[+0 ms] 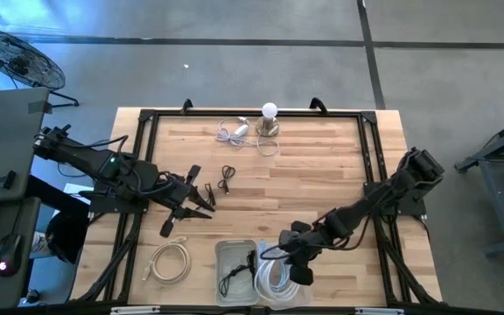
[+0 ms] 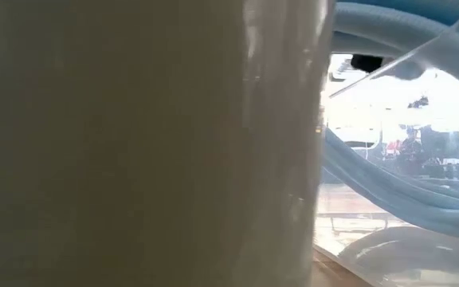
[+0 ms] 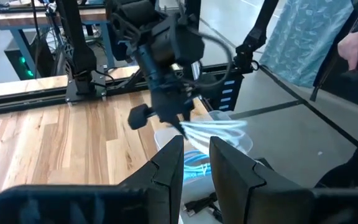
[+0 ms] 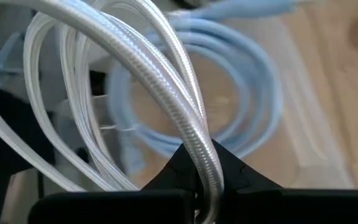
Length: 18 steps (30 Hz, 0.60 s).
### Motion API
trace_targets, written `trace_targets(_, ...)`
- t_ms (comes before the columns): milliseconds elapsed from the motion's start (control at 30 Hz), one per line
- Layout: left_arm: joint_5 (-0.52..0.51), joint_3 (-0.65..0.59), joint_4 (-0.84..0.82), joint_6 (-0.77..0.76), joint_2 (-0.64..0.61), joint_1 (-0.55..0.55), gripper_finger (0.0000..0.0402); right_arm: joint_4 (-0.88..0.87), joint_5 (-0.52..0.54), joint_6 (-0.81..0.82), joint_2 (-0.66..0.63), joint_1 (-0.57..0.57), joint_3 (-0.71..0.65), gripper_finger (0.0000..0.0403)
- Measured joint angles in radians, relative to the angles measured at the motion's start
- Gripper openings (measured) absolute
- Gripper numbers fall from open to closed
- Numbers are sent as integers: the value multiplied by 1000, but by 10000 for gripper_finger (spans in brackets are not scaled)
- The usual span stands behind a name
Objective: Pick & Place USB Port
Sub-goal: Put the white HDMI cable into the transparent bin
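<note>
Pinching white braided cable [image 4: 185,124] between my right hand [image 1: 300,269] fingers, clamped tight on strand. Coil hangs over clear tray [image 1: 274,289] at bench [image 1: 322,166] front edge, loops lying flat, pale blue cable [image 4: 253,81] beneath. Right arm stretched diagonally, wrist tipped down. Left hand [image 1: 201,199] hovers near black cable [image 1: 227,179], fingers slightly apart, holding nothing.

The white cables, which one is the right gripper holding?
The right gripper is shut on the white coil over the clear tray; the loose cable and lamp cord lie untouched.
</note>
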Motion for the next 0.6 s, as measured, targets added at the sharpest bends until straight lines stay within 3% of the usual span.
trace_targets(233, 0, 0, -4, 1, 0, 1, 75, 2, 58, 72, 0, -28, -40, 81)
trace_targets(600, 0, 0, -8, 3, 0, 1, 75, 33, 143, 25, -71, -44, -39, 171)
